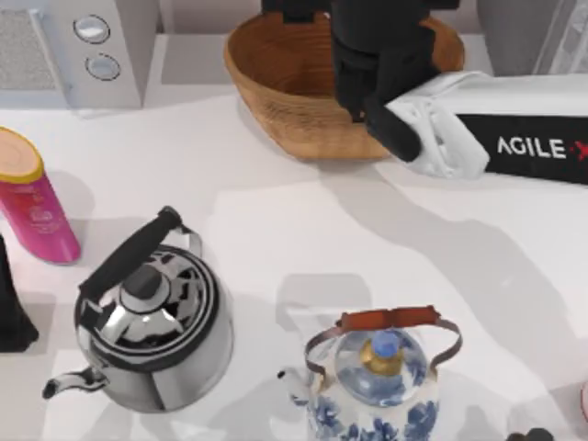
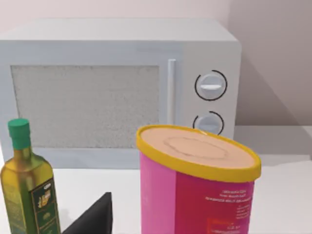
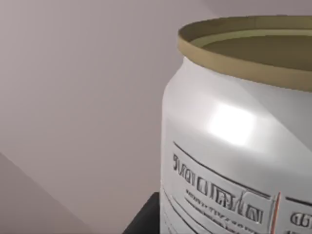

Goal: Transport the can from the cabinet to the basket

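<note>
The can (image 3: 234, 141) sits close before my right wrist camera: a smooth silver body with a bright sheen, a dull gold rim around its top, and fine dark print with a thin red line low on its side. A dark edge of my gripper shows just beside its base, but I cannot tell how far my right fingers are open or whether they grip it. From above, my right arm (image 1: 478, 129) reaches in from the right, its black wrist hanging over the basket (image 1: 276, 87) at the far middle of the table; the can itself is hidden under it there.

The basket is a tan oval bowl of ribbed woven coils. Near left stands a polished steel kettle (image 1: 152, 335) with a black handle; near middle, a blue-and-white porcelain kettle (image 1: 377, 395) with a brown handle. A pink tube (image 1: 32, 197) with a yellow-rimmed tan lid stands at the left, a grey microwave (image 1: 78, 46) at far left, and a green-capped oil bottle (image 2: 27, 187) beside the tube.

My left arm is parked at the left edge.
</note>
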Motion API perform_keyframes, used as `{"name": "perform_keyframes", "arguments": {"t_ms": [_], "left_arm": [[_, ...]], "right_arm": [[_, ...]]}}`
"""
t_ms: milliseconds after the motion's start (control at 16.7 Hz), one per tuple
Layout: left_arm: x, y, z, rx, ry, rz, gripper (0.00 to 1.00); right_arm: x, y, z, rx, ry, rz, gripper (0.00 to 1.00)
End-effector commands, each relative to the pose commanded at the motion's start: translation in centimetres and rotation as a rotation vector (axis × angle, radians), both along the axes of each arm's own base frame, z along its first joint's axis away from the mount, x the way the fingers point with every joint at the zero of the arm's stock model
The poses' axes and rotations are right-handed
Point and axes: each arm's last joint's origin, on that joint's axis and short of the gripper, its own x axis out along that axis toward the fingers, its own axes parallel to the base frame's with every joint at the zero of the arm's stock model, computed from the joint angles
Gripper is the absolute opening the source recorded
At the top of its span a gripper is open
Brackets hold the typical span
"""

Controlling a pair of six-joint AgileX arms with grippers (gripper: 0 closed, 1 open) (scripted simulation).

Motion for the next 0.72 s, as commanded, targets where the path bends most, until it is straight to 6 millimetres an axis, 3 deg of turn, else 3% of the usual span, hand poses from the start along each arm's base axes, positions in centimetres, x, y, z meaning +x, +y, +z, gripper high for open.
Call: {"name": "perform_keyframes", "arguments": {"t_ms": [240,480,720], "left_arm": [[0.0,0.0,0.0,0.000,0.000,0.000,1.00],[0.0,0.0,0.0,0.000,0.000,0.000,1.00],[0.0,0.0,0.0,0.000,0.000,0.000,1.00]], "right_arm": [[1.6,0.2,-0.5,0.003,-0.007,0.000,0.00],[1.9,0.2,-0.6,0.004,-0.008,0.000,0.00],[1.9,0.2,-0.6,0.004,-0.008,0.000,0.30]]}}
